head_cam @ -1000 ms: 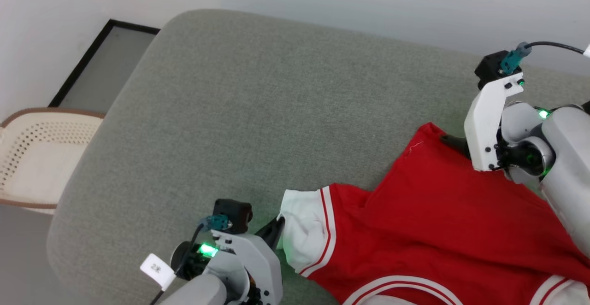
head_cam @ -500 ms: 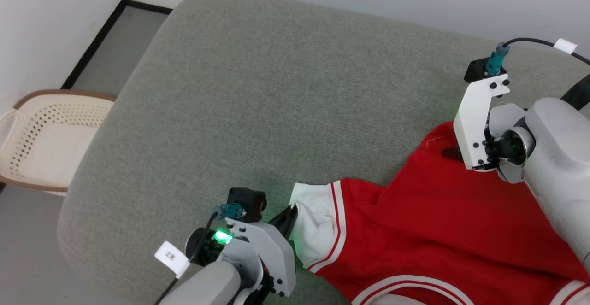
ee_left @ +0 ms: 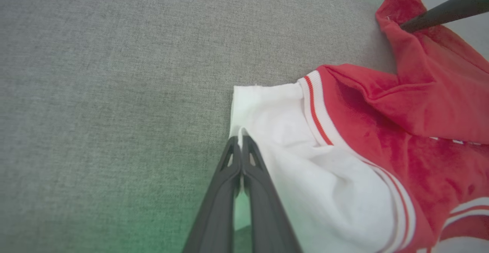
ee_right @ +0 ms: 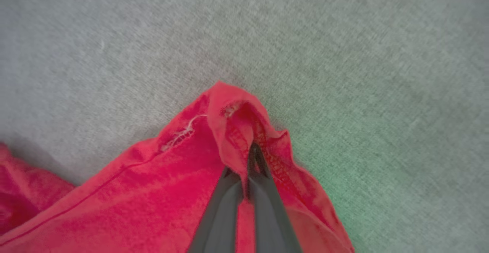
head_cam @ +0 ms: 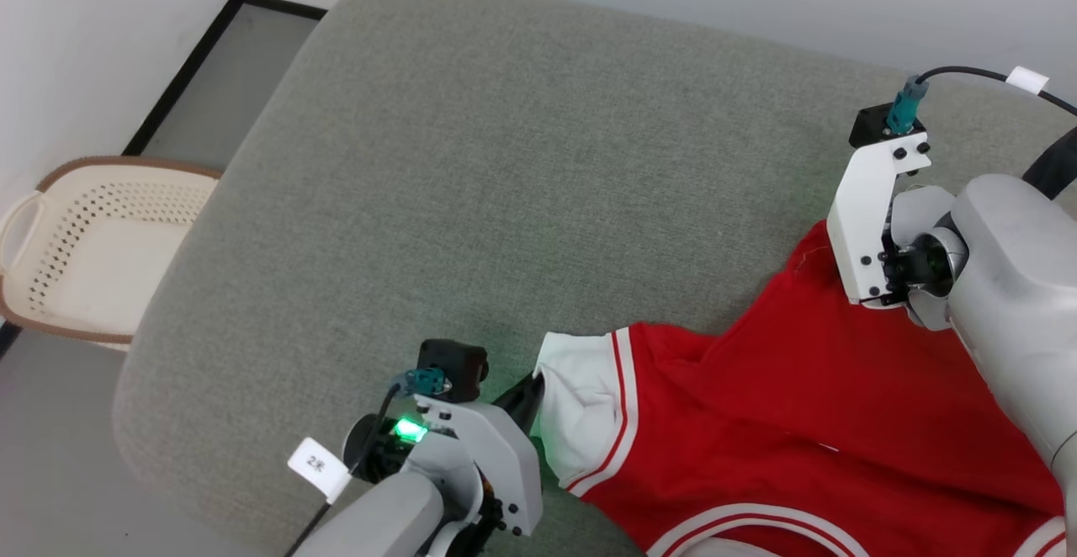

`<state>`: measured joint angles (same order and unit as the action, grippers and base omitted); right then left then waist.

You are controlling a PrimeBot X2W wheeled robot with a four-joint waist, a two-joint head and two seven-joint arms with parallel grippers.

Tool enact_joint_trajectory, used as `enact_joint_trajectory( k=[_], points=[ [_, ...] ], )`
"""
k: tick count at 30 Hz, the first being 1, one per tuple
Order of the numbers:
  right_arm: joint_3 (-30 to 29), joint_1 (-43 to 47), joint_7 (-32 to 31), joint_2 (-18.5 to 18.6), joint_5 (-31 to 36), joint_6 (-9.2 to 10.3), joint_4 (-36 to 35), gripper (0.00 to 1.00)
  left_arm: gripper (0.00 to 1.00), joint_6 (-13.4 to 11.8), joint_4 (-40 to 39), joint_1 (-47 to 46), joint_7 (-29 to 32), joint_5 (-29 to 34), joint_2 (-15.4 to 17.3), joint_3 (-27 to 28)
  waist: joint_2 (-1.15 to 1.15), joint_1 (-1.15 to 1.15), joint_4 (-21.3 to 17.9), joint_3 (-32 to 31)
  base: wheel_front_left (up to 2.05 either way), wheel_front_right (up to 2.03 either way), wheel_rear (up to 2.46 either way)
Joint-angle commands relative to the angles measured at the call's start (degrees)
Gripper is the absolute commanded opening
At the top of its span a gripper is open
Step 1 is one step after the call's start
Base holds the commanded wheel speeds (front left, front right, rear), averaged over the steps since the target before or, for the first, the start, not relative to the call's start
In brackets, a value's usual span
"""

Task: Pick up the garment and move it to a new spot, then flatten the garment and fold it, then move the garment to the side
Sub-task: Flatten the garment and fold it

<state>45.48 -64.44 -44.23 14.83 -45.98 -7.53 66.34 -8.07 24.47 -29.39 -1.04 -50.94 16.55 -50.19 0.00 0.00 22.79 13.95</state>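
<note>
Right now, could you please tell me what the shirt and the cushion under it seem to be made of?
The shirt: soft, matte, slightly fuzzy knit, probably cotton or fleece; it drapes and creases. The cushion: grey-green woven upholstery fabric, matte; a fine weave grain shows.

The bright red soft-fabric T-shirt (head_cam: 799,422) at lower right has a white short sleeve (head_cam: 580,410) edged with red-and-white stripes. The woven upholstered cushion (head_cam: 471,187) beneath is plain grey-green. At the left edge, the perforated plastic basket (head_cam: 126,204) is cream with a brown rim. The left tool (head_cam: 535,382) has black fingers (ee_left: 221,192).
</note>
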Motion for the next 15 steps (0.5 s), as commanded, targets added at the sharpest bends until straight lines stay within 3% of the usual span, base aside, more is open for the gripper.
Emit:
enact_joint_trajectory(
  k=[1, 8, 15],
  points=[
    [0.1, -0.2, 0.3, -0.3, -0.4, 0.10, 0.3, 0.00, 0.00, 0.0, 0.2, -0.3, -0.2, -0.2, 0.1, 0.1, 0.00, 0.00, -0.3, -0.3, 0.00, 0.00, 0.00],
    [-1.2, -2.7, 6.7, -0.5, -1.7, 0.10, -0.9, 0.00, 0.00, -0.1, 0.9, -2.1, 0.5, -0.7, 2.9, 1.8, 0.00, 0.00, -3.1, -2.6, 0.00, 0.00, 0.00],
    [-1.6, -5.4, 12.4, -2.2, -2.2, 0.10, -0.8, 0.00, 0.00, 2.0, 1.6, -8.6, 5.6, -1.4, 7.7, 3.6, 0.00, 0.00, -7.7, -6.1, 0.00, 0.00, 0.00]
  ],
)
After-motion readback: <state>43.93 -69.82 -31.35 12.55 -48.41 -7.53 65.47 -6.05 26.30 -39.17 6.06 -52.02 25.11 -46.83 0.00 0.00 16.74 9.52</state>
